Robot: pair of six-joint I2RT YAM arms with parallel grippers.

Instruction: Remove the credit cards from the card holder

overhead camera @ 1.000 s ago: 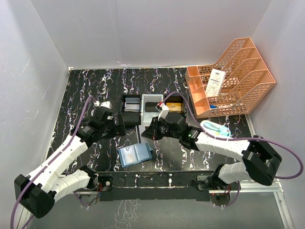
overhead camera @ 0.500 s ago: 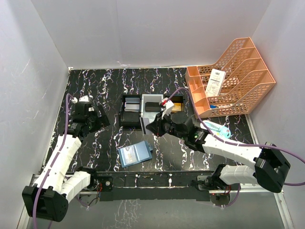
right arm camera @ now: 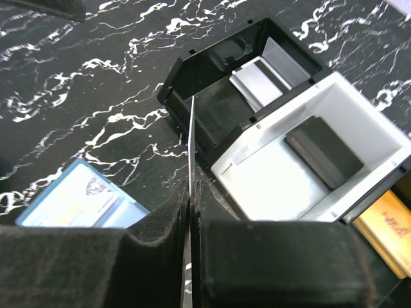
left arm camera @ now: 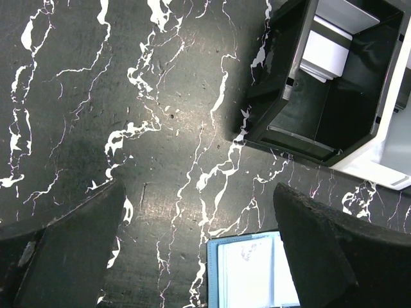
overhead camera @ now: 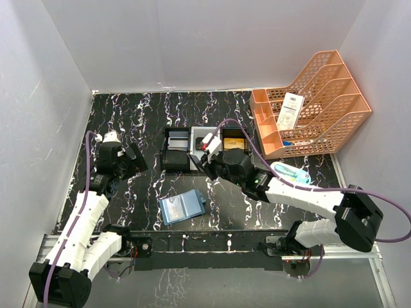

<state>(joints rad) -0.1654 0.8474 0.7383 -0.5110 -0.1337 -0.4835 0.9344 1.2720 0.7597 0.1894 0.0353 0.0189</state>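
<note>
Your left arm has swung away from the tray and now sits well off to the left side of the table. The left gripper (overhead camera: 133, 158) hangs spread wide with nothing in it. Your right arm has reached forward from beside the card holder to the tray's near edge. The right gripper (right arm camera: 192, 221) is clenched on a thin card (right arm camera: 191, 141).

My read is that the pull-out step is done for this card and only the drop-off is left.

The tray (right arm camera: 302, 97) already holds three cards:
- a grey card (right arm camera: 257, 80) in the left black compartment;
- a black card (right arm camera: 321, 151) in the white middle one;
- a gold card (right arm camera: 385, 221) on the right.

The card holder (overhead camera: 182, 207) has not shifted. It lies open and flat on the table, near the arm bases and between the two arms, pale pockets up. I cannot tell whether a pocket still has a card in it, so check before you call the job finished.

The held card stands on edge with its faces upright, so the wrist view shows only a thin line. Its long axis runs straight out ahead of the fingers toward the tray. The leading end is at the near wall of the left black compartment, close to the divider with the white one. You would probably have to tip it flat before letting go, or it may catch on that wall.
</note>
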